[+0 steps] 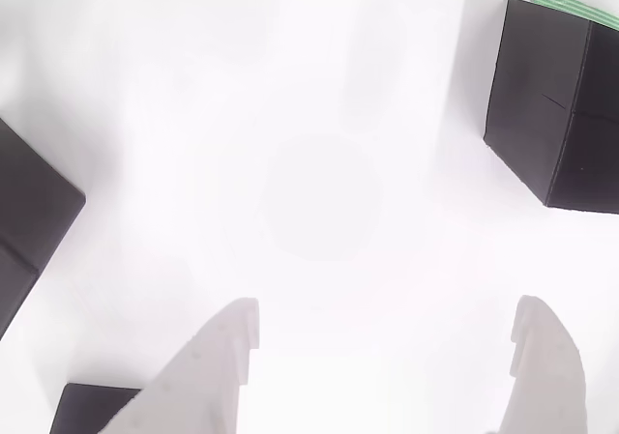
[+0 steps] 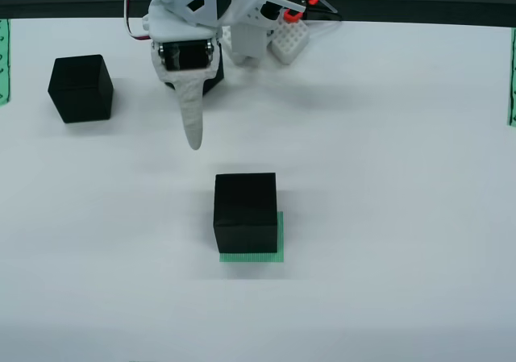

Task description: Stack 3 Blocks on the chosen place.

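Observation:
In the view from the front, one black block (image 2: 245,213) stands on the chosen place (image 2: 279,241), a green striped patch that shows along the block's right and front sides. A second block (image 2: 80,88) sits at the far left. A third block (image 2: 213,85) is mostly hidden behind my gripper (image 2: 193,132), which hangs above the table, up and left of the patch. In the view that rides on the gripper, my gripper (image 1: 387,352) is open with bare table between its white fingers (image 1: 227,357). That view has the block on the patch (image 1: 551,105) at upper right, one block (image 1: 29,221) at left and one (image 1: 92,410) at bottom left.
Narrow green striped strips lie at the table's left edge (image 2: 3,60) and right edge (image 2: 512,76). A white breadboard with red parts and wires (image 2: 290,35) sits by the arm's base at the back. The white table (image 2: 387,176) stretches wide to the right.

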`<state>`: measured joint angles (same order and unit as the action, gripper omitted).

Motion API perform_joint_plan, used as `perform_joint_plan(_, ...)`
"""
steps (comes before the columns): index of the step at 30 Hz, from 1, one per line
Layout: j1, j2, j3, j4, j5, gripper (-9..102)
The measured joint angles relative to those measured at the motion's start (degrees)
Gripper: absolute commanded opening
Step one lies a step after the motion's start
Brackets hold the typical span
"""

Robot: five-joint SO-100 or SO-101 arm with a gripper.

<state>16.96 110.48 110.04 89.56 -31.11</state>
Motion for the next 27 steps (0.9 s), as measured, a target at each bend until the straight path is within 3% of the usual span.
perform_joint_plan(7,0.8,3.2,1.0,0.0,-12.7,31)
perform_joint_plan(16,16.1,5.1,1.3,-0.1,-37.6,31)
perform_joint_plan(27,39.6,-0.4,-2.5,-6.3,-44.6,31)
